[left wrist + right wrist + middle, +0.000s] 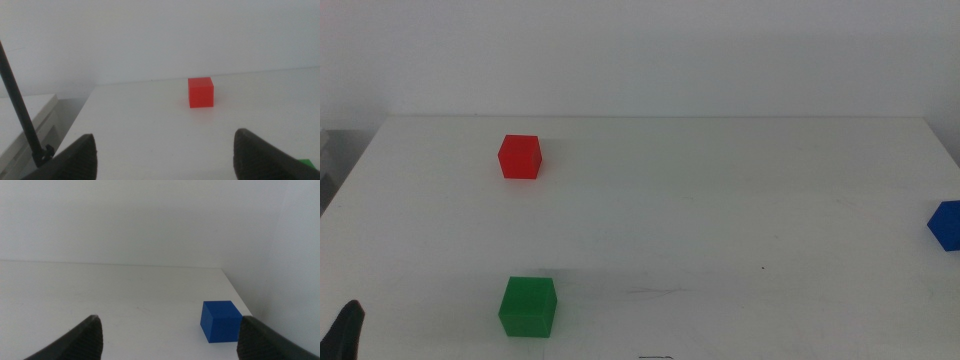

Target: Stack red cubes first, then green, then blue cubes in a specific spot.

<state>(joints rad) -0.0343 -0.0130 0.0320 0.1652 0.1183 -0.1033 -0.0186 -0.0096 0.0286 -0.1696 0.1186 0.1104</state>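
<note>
Nothing stacked yet: three cubes lying apart on the white table (720,220), no two touching. Left end effector (165,150) spread wide and empty, well above the table's near left corner, showing in the middle view only as a dark tip at the bottom edge. Red cube (201,92) straight ahead of those jaws and well apart, resting flat and square on, probably the first pick since red goes at the base. Green cube (528,306) just beside the left end effector on its right, barely a sliver in the left wrist view. Right end effector (167,337) likewise spread wide with nothing between the jaws, out of the middle view. Blue cube (220,321) ahead of it and off to its right, close to the table's right edge, likely left for last. Plenty of bare surface between the cubes for an unmarked stacking spot; little margin beyond the blue cube, so a nudge outward risks a fall. Dark rod (20,105) at the left jaw's outer side, off the table.
</note>
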